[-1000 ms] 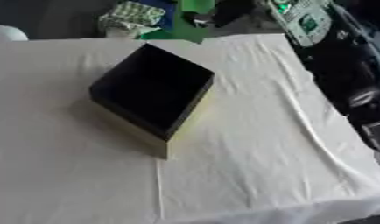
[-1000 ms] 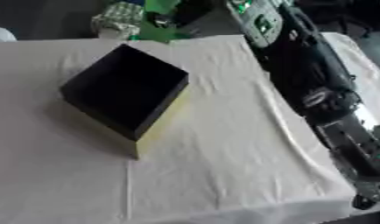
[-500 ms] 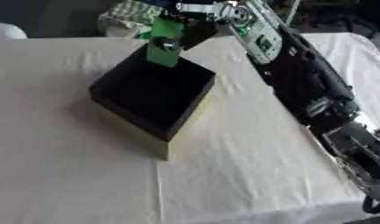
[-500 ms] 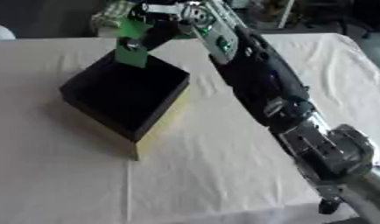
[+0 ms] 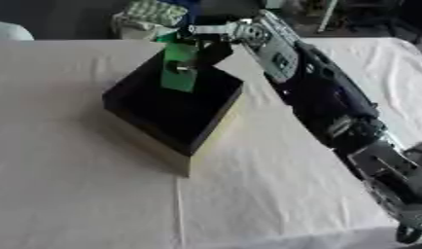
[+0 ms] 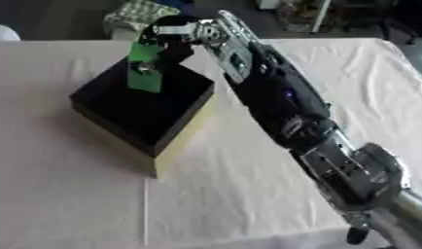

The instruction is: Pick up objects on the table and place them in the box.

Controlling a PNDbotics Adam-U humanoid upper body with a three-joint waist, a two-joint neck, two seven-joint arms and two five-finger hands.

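Placing step: right hand (image 5: 216, 40), fingers curled around the top of a flat green rectangular packet (image 5: 180, 67), holds it upright over the open black square box with yellowish sides (image 5: 146, 131); next move likely calls for lowering and release.

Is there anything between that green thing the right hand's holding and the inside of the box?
Nothing visible. The right hand holds the green object hanging directly over the open top of the black box. The box has no lid, its dark interior shows nothing in it, and only open air lies beneath the object.
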